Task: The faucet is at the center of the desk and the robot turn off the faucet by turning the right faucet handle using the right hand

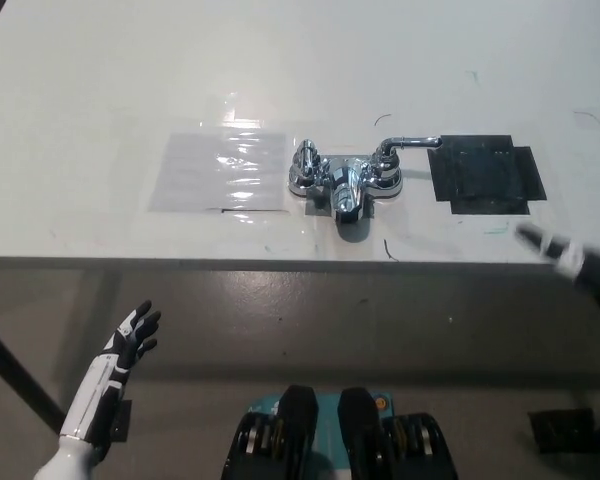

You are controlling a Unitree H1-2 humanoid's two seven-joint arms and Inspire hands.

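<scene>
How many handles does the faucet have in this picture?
2. The left faucet handle stands at the faucet's left end; the right faucet handle is a lever at its right end, pointing right toward the black patch. None seems hidden.

Even, fairly bright light falls from overhead on the white desk (300, 80), which looks slightly washed out. Strong glare ripples across the clear sheet (220, 170), and sharp highlights sit on the chrome faucet (346, 178). The floor under the desk lies in dim shadow. The right hand (560, 255) is smeared by motion blur; the left hand (130, 340) is soft but readable.
</scene>
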